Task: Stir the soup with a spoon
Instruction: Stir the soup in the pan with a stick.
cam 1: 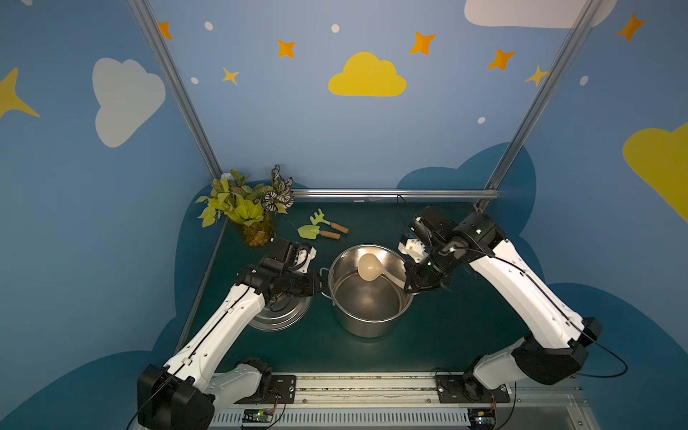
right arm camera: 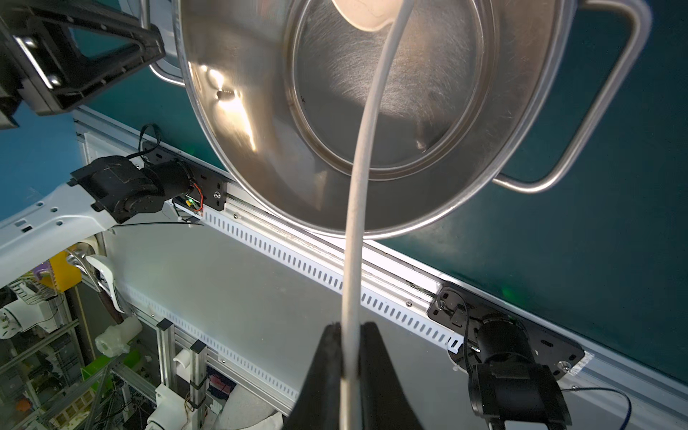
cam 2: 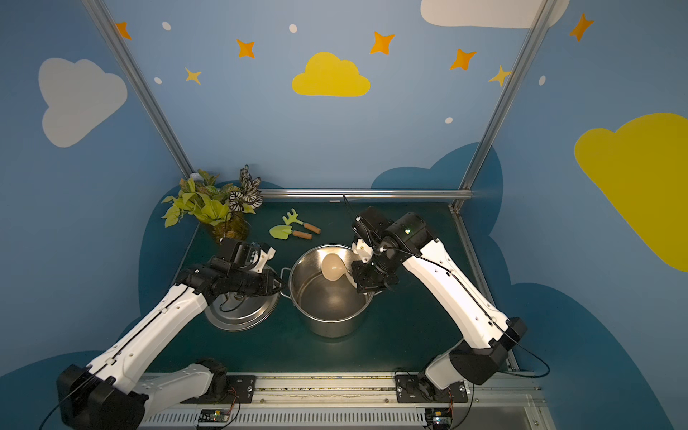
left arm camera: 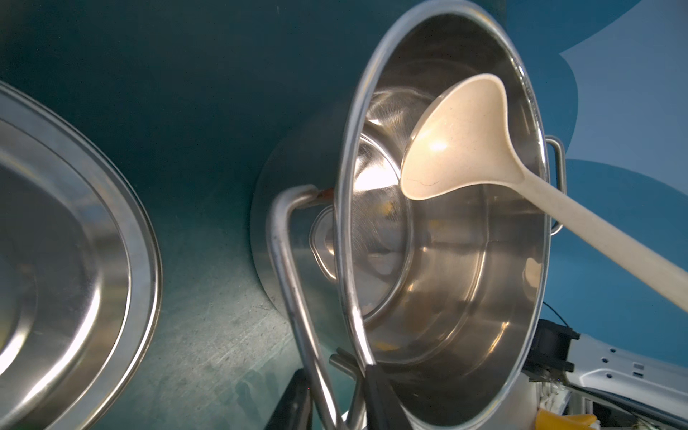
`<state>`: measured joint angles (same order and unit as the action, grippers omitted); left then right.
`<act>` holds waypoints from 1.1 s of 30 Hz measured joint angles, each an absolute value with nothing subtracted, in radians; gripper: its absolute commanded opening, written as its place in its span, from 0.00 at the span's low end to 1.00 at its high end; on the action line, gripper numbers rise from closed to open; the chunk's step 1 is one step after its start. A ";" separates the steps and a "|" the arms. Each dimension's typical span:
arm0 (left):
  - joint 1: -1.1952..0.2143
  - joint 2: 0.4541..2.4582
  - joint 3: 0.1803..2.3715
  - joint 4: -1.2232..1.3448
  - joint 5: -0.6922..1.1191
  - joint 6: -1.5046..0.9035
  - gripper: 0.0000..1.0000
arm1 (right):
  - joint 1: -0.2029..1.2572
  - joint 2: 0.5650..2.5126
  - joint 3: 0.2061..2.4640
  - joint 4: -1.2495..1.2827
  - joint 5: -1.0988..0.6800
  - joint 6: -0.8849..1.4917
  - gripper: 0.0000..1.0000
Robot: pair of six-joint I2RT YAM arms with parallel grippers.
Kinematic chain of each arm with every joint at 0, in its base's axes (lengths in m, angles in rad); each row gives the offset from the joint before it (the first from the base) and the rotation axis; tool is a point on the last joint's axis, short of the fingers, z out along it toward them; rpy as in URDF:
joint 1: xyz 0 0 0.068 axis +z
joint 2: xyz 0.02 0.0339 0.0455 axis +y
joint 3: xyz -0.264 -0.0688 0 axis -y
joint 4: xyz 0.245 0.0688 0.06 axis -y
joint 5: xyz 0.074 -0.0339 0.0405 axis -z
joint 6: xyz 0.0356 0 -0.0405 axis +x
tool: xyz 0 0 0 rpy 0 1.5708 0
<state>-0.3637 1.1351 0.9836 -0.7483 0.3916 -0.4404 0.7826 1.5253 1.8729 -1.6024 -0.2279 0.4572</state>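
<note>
a: why is the long cream-beige plastic spoon (cam 1: 372, 268) being held so far back along its slim handle?

b: it is being pinched near the handle's end by the right gripper (right arm camera: 350, 335), whose black fingers (right arm camera: 324, 372) are being pressed shut on it. reach is being gained that way, it is judged: the gripper is being kept outside the rim while the bowl is being carried over the mouth of the round stainless-steel pot (cam 1: 368, 327).

a: and the left gripper (cam 1: 321, 284)?

b: it is being set at the pot's looped wire side handle (left arm camera: 283, 260), probably so that the pot is being steadied for the stirring. in the left wrist view the loop is being straddled by its fingers, but whether it is being squeezed cannot be told.

a: where exactly is the spoon being kept?

b: its bowl is being hung within the ring of the rim, toward the far wall, and not down on the pot's floor. the handle is being passed over the rim on the right arm's side; whether the two are touching cannot be told.

a: how is the spoon looking?

b: a deep round bowl is being shown, faintly speckled, with a bright glint being thrown off it, and it is being narrowed smoothly into a thin tapering handle. no soup is being made out with certainty. the flat steel lid (cam 1: 286, 316) is being left on the dark green tabletop (cam 1: 465, 335) beside the pot, presumably so that the mouth is being kept free.
</note>
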 measured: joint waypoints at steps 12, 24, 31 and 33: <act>-0.356 1.137 0.980 -0.739 0.381 -0.472 0.02 | 0.870 1.710 1.999 -1.603 -0.236 0.449 0.00; -0.358 1.137 0.980 -0.738 0.364 -0.476 0.02 | 0.908 1.621 1.804 -1.603 -0.197 0.471 0.00; -0.359 1.137 0.980 -0.738 0.361 -0.475 0.02 | 0.788 1.566 1.762 -1.603 -0.159 0.462 0.00; -0.359 1.139 0.980 -0.738 0.361 -0.475 0.02 | 0.767 1.581 1.774 -1.603 -0.153 0.453 0.00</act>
<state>-0.3592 1.1393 0.9798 -0.7380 0.3611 -0.4751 0.7670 1.5810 1.7741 -1.6032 -0.1532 0.4530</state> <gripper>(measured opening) 0.105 0.132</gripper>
